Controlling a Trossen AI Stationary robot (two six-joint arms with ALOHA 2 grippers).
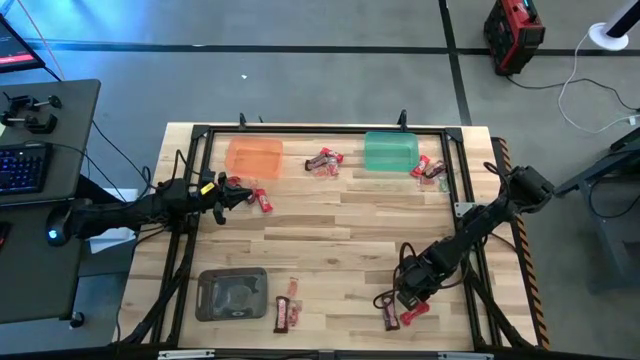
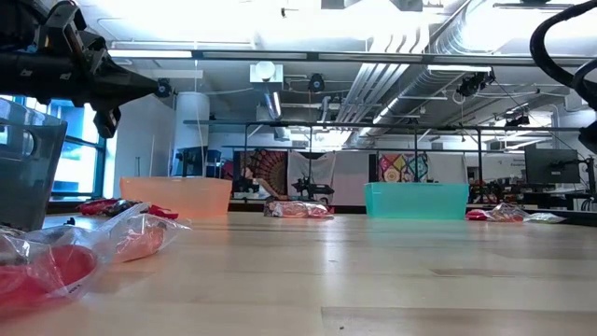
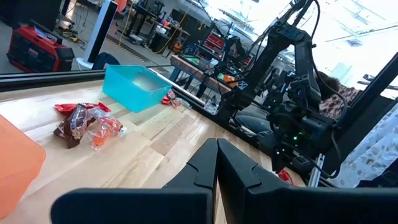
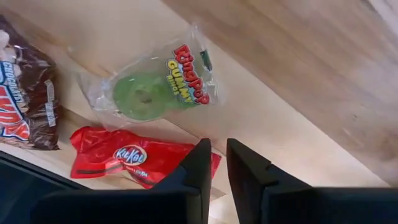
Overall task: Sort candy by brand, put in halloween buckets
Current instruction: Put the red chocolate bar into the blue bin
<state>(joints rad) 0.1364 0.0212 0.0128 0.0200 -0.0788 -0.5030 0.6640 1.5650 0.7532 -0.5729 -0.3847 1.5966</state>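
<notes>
My right gripper [image 4: 217, 163] points steeply down at the table's near right, over a small cluster of candy: a red KitKat wrapper [image 4: 124, 158], a clear bag with a green gummy ring [image 4: 155, 90] and a brown bar [image 4: 25, 106]. Its fingers stand almost together over the KitKat's end. The same cluster shows by the gripper [image 1: 405, 296] in the high view. My left gripper [image 3: 216, 168] hovers level and shut on nothing at the table's left, near some red candy [image 1: 248, 194]. The orange bucket [image 1: 253, 157] and green bucket [image 1: 390, 152] stand at the far edge, the dark grey bucket [image 1: 232, 293] at the near left. My right gripper has the red KitKat wrapper's end [image 4: 205, 180] beneath its two fingertips, only a narrow gap left between them. The fingers come from above, slanting down. The wrapper lies flat on the table.
More candy lies between the two far buckets [image 1: 325, 161], right of the green bucket [image 1: 430, 168] and beside the grey bucket [image 1: 288, 305]. A black frame [image 1: 320, 130] runs around the tabletop. Bare wood spans the middle [image 1: 340, 230].
</notes>
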